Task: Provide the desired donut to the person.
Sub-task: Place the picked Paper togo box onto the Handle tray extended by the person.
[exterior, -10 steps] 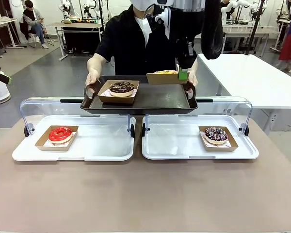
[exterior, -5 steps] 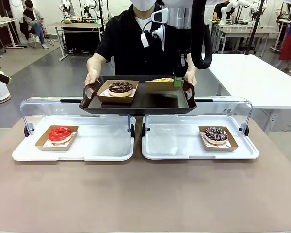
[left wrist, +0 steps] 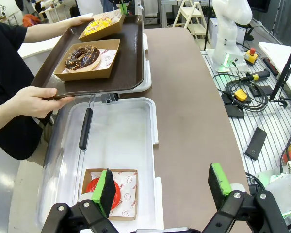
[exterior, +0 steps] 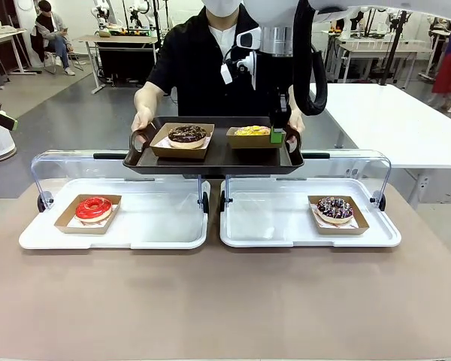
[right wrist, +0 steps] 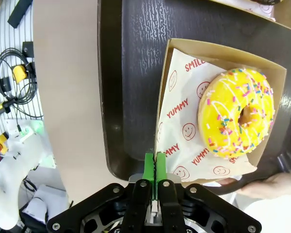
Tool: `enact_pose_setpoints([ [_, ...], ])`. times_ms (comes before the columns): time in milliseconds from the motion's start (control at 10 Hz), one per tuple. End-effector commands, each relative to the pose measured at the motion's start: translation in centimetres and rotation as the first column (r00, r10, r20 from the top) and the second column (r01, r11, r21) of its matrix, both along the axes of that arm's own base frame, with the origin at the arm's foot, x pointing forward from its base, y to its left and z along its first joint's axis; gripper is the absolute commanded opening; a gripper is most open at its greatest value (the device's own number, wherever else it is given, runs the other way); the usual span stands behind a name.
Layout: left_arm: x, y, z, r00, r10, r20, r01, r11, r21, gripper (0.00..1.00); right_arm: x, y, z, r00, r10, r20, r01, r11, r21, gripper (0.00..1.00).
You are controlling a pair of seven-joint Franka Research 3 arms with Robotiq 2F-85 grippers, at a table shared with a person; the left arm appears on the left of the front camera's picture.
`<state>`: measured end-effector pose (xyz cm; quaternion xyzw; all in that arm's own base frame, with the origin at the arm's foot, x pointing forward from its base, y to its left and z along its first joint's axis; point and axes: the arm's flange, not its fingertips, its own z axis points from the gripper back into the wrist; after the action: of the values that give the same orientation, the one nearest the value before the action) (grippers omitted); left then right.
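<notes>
Tray (exterior: 214,159) in the person's (exterior: 203,68) hands is the anchor: dark brown, held above the far edge of the surface (exterior: 225,301). On its right half sits the yellow sprinkled donut (right wrist: 236,112) in a cardboard boat (exterior: 253,138), whose right edge the right claw (right wrist: 154,167) has its pads clamped on. On the tray's left half rests a chocolate donut (exterior: 187,134). Off at the far left, about as high as the tray, the left claw (left wrist: 160,189) hangs with pads apart

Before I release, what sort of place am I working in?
Likely a robotics lab staged as a donut counter: other robot arms on benches behind, cables and controllers beside the table, and lidded display trays of boxed donuts.
</notes>
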<state>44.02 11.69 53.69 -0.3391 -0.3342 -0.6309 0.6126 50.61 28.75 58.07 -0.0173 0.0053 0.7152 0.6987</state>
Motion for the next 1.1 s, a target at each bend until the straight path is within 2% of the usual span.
enact_pose_setpoints([
  [0, -0.25, -0.04, 0.06, 1.0, 0.001, 0.006, -0.001, 1.0, -0.005, 1.0, 0.32, 0.06, 0.0, 1.0, -0.009, -0.017, 0.009, 0.999, 0.031, 0.01],
  [100, -0.25, -0.04, 0.06, 1.0, 0.001, 0.006, -0.001, 1.0, -0.005, 1.0, 0.37, 0.0, 0.0, 1.0, 0.0, -0.02, 0.0, 0.999, 0.039, 0.21],
  [200, -0.25, -0.04, 0.06, 1.0, 0.001, 0.006, -0.001, 1.0, -0.005, 1.0, 0.36, -0.04, -0.06, 1.0, 0.01, -0.022, -0.009, 0.999, 0.042, 0.61],
  [400, -0.25, -0.04, 0.06, 1.0, 0.001, 0.006, -0.001, 1.0, -0.005, 1.0, 0.42, -0.1, -0.08, 1.0, 0.01, -0.025, -0.009, 0.999, 0.045, 1.0],
  [600, -0.25, -0.04, 0.06, 1.0, 0.001, 0.006, -0.001, 1.0, -0.005, 1.0, 0.44, -0.23, -0.14, 0.999, 0.011, -0.03, -0.01, 0.999, 0.048, 1.0],
  [700, -0.25, -0.04, 0.06, 1.0, 0.001, 0.006, -0.001, 1.0, -0.005, 1.0, 0.41, -0.25, -0.13, 0.999, 0.013, -0.031, -0.011, 0.999, 0.051, 0.95],
  [800, -0.25, -0.04, 0.06, 1.0, 0.001, 0.006, -0.001, 1.0, -0.005, 1.0, 0.4, -0.31, -0.12, 0.999, 0.012, -0.034, -0.01, 0.998, 0.057, 1.0],
  [1000, -0.25, -0.04, 0.06, 1.0, 0.001, 0.006, -0.001, 1.0, -0.005, 1.0, 0.39, -0.5, -0.09, 0.999, 0.017, -0.041, -0.014, 0.998, 0.067, 1.0],
])
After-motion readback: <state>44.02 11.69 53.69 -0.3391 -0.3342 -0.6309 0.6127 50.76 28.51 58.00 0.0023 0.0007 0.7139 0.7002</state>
